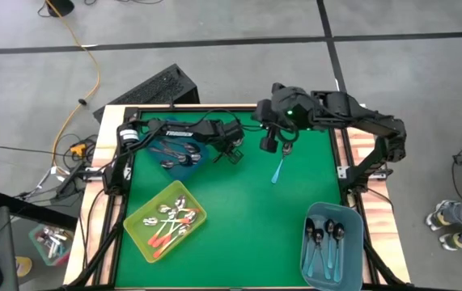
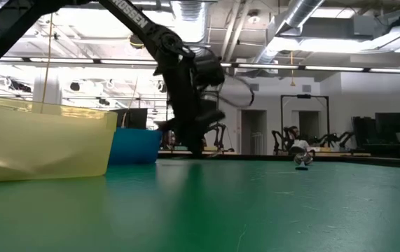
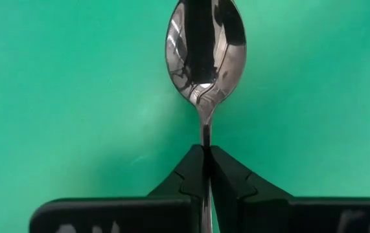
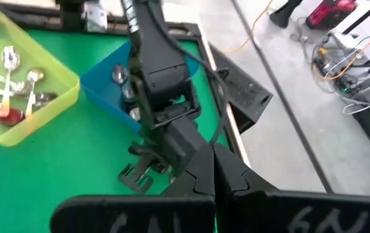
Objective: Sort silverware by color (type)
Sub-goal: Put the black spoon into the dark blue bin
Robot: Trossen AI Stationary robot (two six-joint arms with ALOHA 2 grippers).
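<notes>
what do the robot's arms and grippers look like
Both arms are black, jointed, with black cables looped along them. The left arm carries white lettering on one link. The right arm shows a small green light. The left gripper has two matte black, wedge-shaped fingers.

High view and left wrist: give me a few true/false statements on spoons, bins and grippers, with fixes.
1. The left gripper is shut on a spoon by its handle. True.
2. The yellow bin holds teal-handled spoons. False: it holds orange-handled spoons.
3. A teal spoon is outside the bins, on the mat by the right gripper. True.
4. The light blue bin is empty. False: several teal-handled spoons lie in it.
</notes>
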